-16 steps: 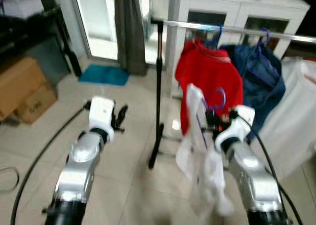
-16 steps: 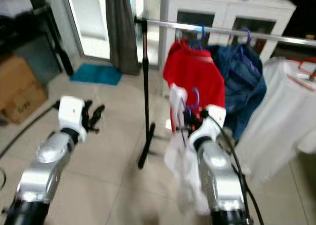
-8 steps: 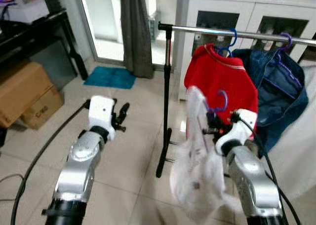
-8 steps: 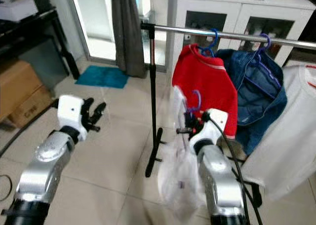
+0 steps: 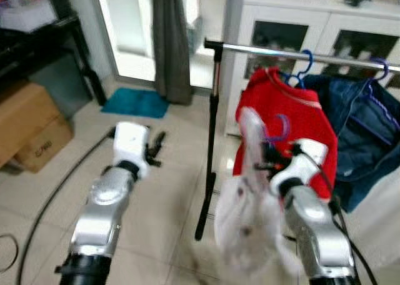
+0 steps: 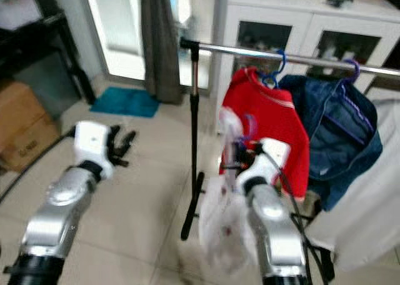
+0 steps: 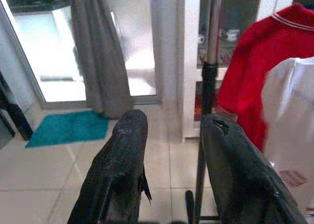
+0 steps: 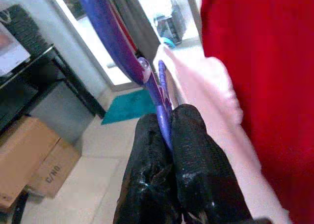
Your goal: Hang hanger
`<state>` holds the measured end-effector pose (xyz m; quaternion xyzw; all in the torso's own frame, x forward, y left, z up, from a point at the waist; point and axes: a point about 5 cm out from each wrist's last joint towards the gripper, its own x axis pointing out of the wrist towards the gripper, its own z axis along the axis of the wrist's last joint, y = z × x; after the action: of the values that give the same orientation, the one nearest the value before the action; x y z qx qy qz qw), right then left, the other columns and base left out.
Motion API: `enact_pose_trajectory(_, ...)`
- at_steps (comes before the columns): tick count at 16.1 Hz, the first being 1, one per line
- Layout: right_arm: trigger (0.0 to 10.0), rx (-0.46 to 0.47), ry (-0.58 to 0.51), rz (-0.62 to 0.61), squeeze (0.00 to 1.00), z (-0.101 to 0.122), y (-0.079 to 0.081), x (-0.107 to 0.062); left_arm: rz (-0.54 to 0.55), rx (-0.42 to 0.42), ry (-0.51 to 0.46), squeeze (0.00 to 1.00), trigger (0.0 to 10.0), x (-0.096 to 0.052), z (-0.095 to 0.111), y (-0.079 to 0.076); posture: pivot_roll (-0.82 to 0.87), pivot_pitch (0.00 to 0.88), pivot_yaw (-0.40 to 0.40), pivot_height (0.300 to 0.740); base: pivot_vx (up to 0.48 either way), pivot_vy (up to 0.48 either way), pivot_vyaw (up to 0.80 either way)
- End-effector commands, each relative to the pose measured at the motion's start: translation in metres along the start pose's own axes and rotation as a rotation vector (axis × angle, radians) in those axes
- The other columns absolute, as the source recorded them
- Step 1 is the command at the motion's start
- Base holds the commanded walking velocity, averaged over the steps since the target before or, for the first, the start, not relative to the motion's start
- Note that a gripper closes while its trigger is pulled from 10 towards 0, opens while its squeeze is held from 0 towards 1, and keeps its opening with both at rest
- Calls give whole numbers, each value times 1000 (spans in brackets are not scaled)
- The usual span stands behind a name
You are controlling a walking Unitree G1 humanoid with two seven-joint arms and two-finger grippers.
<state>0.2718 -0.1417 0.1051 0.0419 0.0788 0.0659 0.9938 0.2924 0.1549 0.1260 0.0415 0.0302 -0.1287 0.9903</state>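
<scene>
Both eye views look forward and down from the head over the two arms, sharing the clothes rail and red shirt ahead of the right end effector. The left wrist view looks along its end effector toward the rail's upright post. The right wrist view sits close behind its end effector, with the red shirt close alongside.

The purple hanger is a thin plastic one, its hook curling upward in front of the red shirt. A white garment hangs from it, limp and blurred, draping down toward the floor. The hanger sits below the clothes rail, not on it, just beside the rail's black upright post.
</scene>
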Motion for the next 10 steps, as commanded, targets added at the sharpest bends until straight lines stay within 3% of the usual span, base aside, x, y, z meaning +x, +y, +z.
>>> enact_pose_trajectory(1, 10000, -40, -45, -5, 0, 14, -6, 2, -27, 1, -12, 0, 10000, 2, 4, -11, -4, 30, 5, 740, 398, 0, 0)
enact_pose_trajectory(6, 10000, -81, -50, 0, 0, 24, -8, 1, -54, 47, 2, 0, 10000, -2, 2, -14, -2, 45, 1, 740, 397, 0, 0)
enact_pose_trajectory(10, 10000, -94, -41, -52, 0, 28, -10, 4, -63, 45, -8, 0, 10000, 11, 7, -16, -25, 12, 3, 740, 395, 0, 0)
